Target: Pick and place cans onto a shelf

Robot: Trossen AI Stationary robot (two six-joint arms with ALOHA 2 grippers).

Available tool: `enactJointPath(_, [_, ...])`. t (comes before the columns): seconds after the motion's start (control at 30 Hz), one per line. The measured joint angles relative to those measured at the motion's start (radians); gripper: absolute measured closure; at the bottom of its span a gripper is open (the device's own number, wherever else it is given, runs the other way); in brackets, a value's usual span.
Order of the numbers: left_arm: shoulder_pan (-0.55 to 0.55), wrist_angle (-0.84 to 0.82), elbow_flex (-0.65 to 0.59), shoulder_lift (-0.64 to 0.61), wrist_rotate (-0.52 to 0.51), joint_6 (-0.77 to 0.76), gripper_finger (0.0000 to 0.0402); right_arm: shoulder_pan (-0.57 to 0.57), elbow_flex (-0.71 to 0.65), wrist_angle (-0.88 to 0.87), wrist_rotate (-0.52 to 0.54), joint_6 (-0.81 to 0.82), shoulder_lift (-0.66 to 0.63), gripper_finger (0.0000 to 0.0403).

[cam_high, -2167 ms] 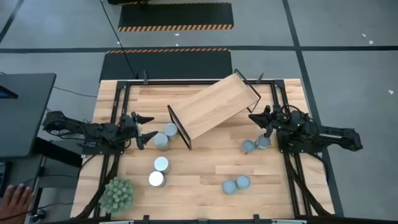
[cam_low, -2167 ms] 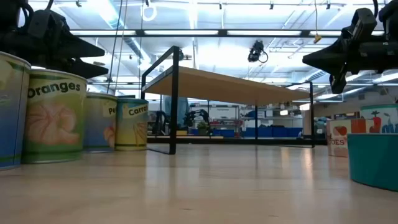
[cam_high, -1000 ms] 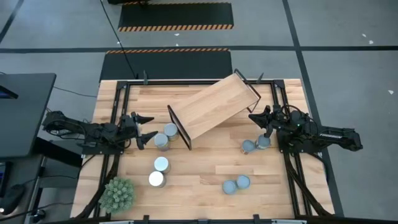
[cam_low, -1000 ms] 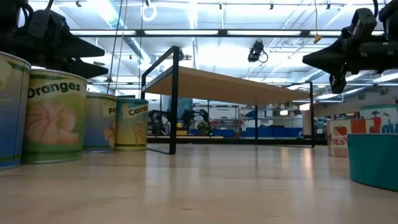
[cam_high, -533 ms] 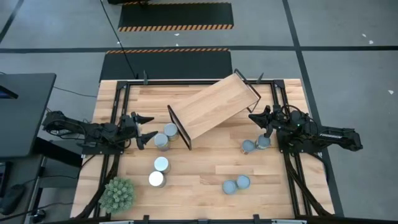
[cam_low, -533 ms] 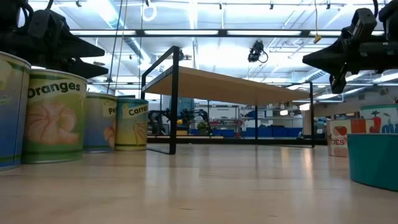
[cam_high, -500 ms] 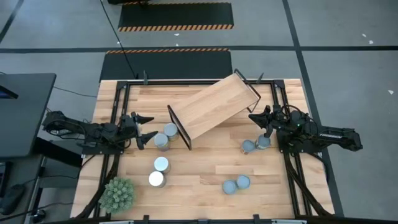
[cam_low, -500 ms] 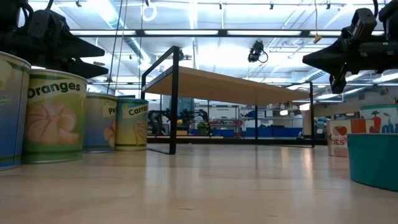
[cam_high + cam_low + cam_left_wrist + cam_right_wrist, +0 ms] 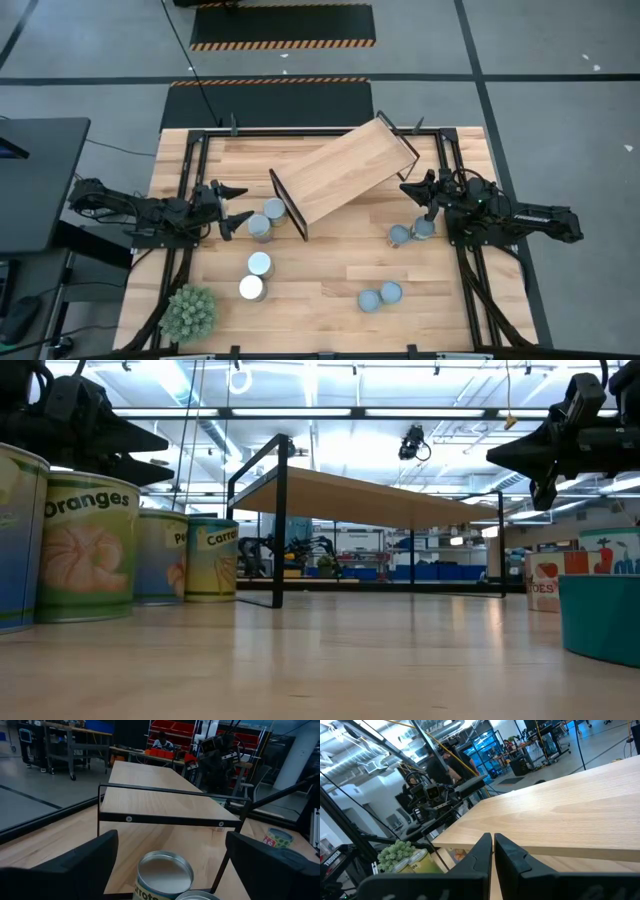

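The shelf (image 9: 345,170), a light-wood plank with black end frames, stands slantwise at mid-table. Several cans with silver or blue-grey tops stand upright on the table. Two cans (image 9: 267,219) are by the shelf's left end frame and two more (image 9: 255,276) are nearer the front. On the right, two cans (image 9: 412,231) stand beside my right gripper and two (image 9: 380,296) near the front. My left gripper (image 9: 243,204) is open and empty, level, pointing at the nearest can (image 9: 165,872) and the end frame (image 9: 170,805). My right gripper (image 9: 404,186) is shut and empty, pointing at the shelf's plank (image 9: 560,815).
A spiky green plant (image 9: 189,311) stands at the table's near left corner. In the low view the left cans (image 9: 85,545) and the right cans (image 9: 600,615) stand on either side of a bare stretch of table before the shelf (image 9: 370,500). Black frame rails run along the table's edges.
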Motion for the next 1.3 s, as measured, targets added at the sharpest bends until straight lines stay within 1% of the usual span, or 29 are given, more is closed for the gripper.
enactJointPath(0.43, [0.000,0.009,0.000,0.000,0.000,0.000,0.0028,0.000,0.000,0.000,0.003,-0.001,0.000,0.0377])
enactJointPath(0.5, [0.000,0.019,0.000,0.000,0.000,-0.004,0.0028,0.000,0.000,0.001,0.042,0.000,0.000,0.0377])
enactJointPath(0.57, [0.000,0.057,0.000,0.000,0.001,-0.063,0.0028,-0.001,0.000,0.028,0.094,0.039,0.000,0.0377])
enactJointPath(0.7, [0.000,0.194,0.000,0.000,-0.001,-0.345,0.0028,-0.001,0.000,0.141,0.170,0.196,0.000,0.0377])
enactJointPath(0.77, [0.000,0.253,0.000,0.000,-0.013,-0.423,0.0028,-0.001,0.000,0.192,0.202,0.246,0.000,0.0377])
enactJointPath(0.93, [0.000,0.349,0.000,0.000,-0.018,-0.449,0.0028,-0.001,0.000,0.333,0.207,0.342,0.000,0.0377])
enactJointPath(1.1, [0.000,0.414,0.000,0.000,-0.018,-0.474,0.0028,-0.001,0.000,0.448,0.210,0.340,0.000,0.0377])
enactJointPath(1.3, [0.000,0.468,0.000,0.000,-0.018,-0.474,0.0028,-0.001,0.000,0.495,0.215,0.358,0.000,0.0377])
